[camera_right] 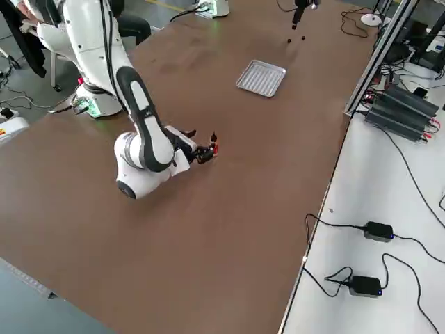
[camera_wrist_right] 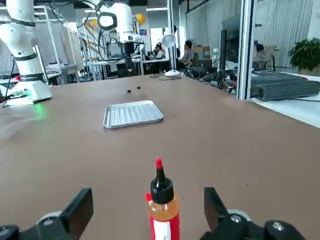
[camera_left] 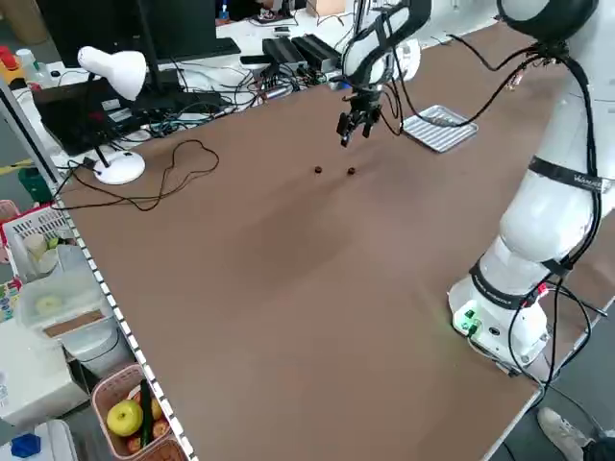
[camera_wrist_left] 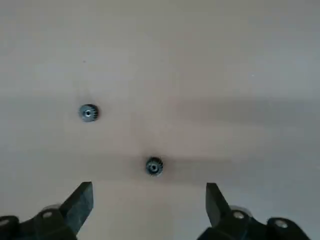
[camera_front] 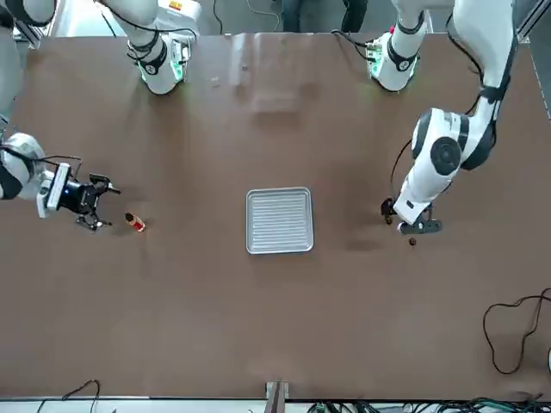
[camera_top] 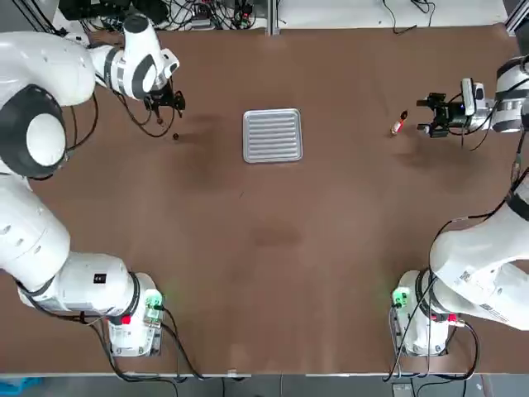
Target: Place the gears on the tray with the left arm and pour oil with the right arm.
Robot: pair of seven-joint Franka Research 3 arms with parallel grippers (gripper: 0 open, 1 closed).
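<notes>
2 dark gears still to be placed, oil unpoured

Left black metal pincer (camera_wrist_left: pixel 150 212), apart, hangs above 2 small dark toothed gears (camera_wrist_left: pixel 153 166) on the brown bench (camera_top: pixel 248 248). The ribbed silver metal tray (camera_top: pixel 273 136) holds neither. Right black pincer (camera_wrist_right: pixel 149 212), also apart, is at the upright red-and-white oil bottle (camera_wrist_right: pixel 162 195).
</notes>
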